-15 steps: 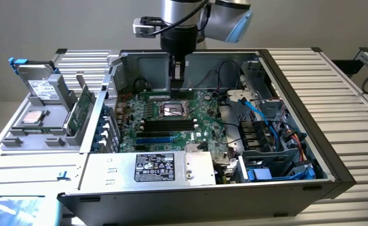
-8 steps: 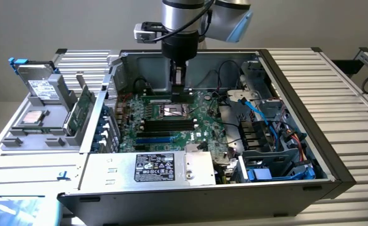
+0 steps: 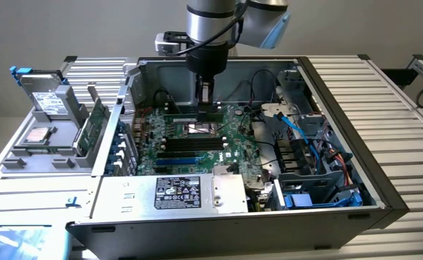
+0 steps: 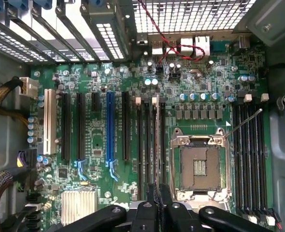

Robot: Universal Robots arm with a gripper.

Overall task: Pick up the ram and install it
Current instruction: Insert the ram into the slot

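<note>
At the exterior view's left, a grey tray (image 3: pixel 23 160) on the ribbed surface (image 3: pixel 392 97) carries a drive (image 3: pixel 44 100) and a broad green card (image 3: pixel 92 127). Just beside the tray lies the open case (image 3: pixel 233 235), with a labelled metal box (image 3: pixel 175 192) at its front edge and the board (image 3: pixel 226 146) on its floor. The arm (image 3: pixel 209 21) reaches down into the middle of the case. The pincer (image 3: pixel 208 105) hangs just above the board, near the socket (image 3: pixel 199 128). Toward the exterior view's right, blue cables (image 3: pixel 298 132) run along the case wall.

From the wrist, the pincer (image 4: pixel 157 205) is pressed together on the ram (image 4: pixel 156 145), which shows edge-on as a thin strip. The ram lies in line with the black slots (image 4: pixel 143 145), between the blue slot (image 4: pixel 108 130) and the socket (image 4: pixel 200 166). Whether it is seated in a slot I cannot tell.
</note>
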